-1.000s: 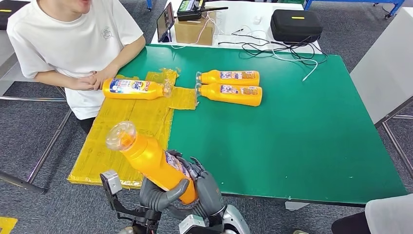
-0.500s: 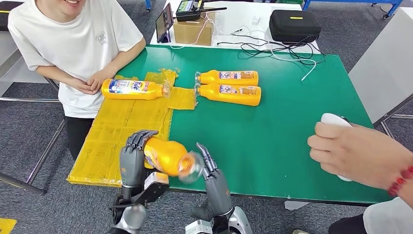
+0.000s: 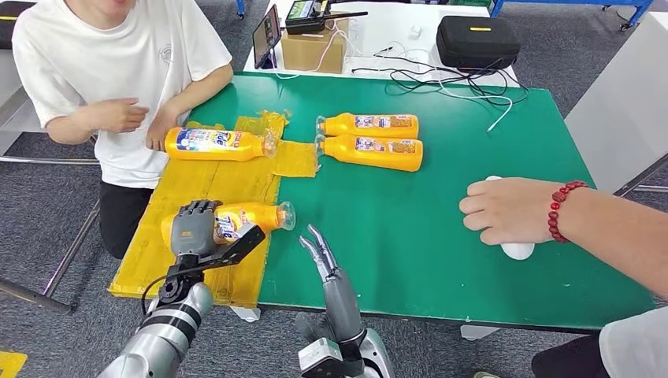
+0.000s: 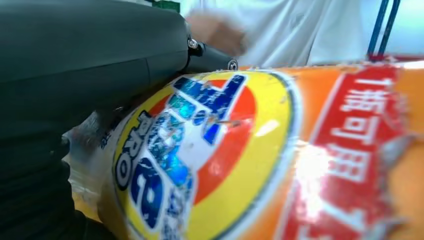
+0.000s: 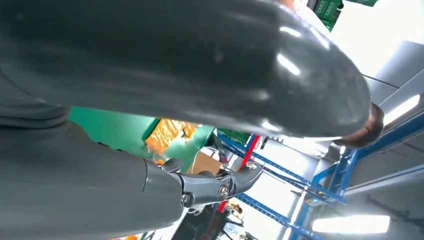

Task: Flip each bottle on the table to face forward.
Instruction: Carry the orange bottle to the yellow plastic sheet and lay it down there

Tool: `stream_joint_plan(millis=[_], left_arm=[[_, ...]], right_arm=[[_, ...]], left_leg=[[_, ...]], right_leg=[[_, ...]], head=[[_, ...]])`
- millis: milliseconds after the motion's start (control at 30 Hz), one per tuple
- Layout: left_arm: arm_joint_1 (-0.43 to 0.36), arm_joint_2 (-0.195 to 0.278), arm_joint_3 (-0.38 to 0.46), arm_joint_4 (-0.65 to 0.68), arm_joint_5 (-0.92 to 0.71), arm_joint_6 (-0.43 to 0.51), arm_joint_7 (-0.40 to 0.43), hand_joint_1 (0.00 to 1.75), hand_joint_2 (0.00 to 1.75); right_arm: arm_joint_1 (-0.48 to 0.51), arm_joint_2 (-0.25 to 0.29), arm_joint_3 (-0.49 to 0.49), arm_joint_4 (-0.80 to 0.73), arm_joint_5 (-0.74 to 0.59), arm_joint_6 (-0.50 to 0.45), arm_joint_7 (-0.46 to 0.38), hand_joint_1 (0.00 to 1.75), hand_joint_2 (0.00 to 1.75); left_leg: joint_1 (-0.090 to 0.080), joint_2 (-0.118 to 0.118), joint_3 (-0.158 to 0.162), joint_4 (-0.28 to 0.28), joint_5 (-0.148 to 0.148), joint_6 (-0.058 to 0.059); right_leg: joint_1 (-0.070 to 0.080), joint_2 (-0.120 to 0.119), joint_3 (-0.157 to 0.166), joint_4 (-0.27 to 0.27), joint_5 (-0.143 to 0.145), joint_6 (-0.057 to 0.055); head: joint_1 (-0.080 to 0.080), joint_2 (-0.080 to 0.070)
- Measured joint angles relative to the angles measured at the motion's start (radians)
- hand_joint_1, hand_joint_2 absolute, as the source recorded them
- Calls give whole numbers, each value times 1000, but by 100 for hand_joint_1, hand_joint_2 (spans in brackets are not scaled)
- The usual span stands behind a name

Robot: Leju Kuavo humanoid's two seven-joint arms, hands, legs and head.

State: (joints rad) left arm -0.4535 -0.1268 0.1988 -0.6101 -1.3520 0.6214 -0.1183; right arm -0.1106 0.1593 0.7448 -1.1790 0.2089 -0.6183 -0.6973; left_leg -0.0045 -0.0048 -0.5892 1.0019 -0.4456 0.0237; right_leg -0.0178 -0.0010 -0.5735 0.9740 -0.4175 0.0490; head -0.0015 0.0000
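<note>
My left hand [image 3: 194,227] grips the orange plastic bottle [image 3: 236,220], cap toward 3 o'clock; I'd release gently, label up. Right hand [image 3: 323,256] spread, empty.

The left hand [image 3: 194,226] is covering the base end of the near bottle [image 3: 250,216], so its grip underneath cannot be told; in the left wrist view the bottle's label [image 4: 210,150] is running off the frame edges and blurring at the torn red part; a person's hand [image 3: 508,211] is hiding most of a white object [image 3: 518,250] on the tabletop [image 3: 441,228].
</note>
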Motion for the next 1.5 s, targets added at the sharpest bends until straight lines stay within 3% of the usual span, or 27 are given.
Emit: stream_joint_plan(millis=[200,333,367,533,867,1000,1133,1267,1500], left_arm=[[-84,51,-41,120,-37,-98,54,170,175],[-112,71,-64,160,-38,-187,44,12,175],[-118,73,-68,167,-35,-208,42,3,175],[-147,77,-83,187,13,-339,15,0,175],[-181,76,-87,191,167,-542,-119,0,175],[-185,74,-90,185,242,-614,-179,0,0],[-181,71,-107,163,336,-640,-237,0,0],[-152,47,-130,116,450,-552,-298,0,175],[-41,-33,-182,-110,854,-339,-421,0,175]], right_arm=[[0,-1,2,7,-21,-10,0,0,0],[5,-4,-3,7,-18,-12,0,0,0],[8,-5,-6,7,-16,-12,0,0,0],[22,-1,-33,0,7,8,0,0,0],[30,1,-57,-4,-3,59,0,0,0],[30,2,-58,-4,-12,59,0,0,0],[29,5,-59,-4,-7,59,0,0,0],[27,5,-60,-4,-13,57,0,0,0],[18,2,-42,-4,26,-10,0,0,0]], left_leg=[[0,0,6,-1,-1,0],[0,0,10,-1,0,-2],[0,0,11,-1,0,-2],[0,0,17,-1,0,-2],[-1,-9,19,-1,0,-1],[-2,-14,23,-1,0,-2],[-2,-14,23,-1,0,-1],[-2,-12,18,0,1,-1],[-2,-10,7,1,2,0]], right_leg=[[0,0,6,0,-1,-1],[1,0,9,0,-1,-1],[1,0,10,0,-1,-1],[0,0,16,0,-1,-1],[-2,-4,17,0,-3,0],[-2,-8,15,0,-7,0],[-2,-8,16,0,-6,1],[-2,-8,18,0,-4,1],[-2,-7,8,0,-2,2]], head=[[0,0],[0,0],[0,0],[0,0],[0,0],[0,0],[0,0],[0,0],[0,0]])
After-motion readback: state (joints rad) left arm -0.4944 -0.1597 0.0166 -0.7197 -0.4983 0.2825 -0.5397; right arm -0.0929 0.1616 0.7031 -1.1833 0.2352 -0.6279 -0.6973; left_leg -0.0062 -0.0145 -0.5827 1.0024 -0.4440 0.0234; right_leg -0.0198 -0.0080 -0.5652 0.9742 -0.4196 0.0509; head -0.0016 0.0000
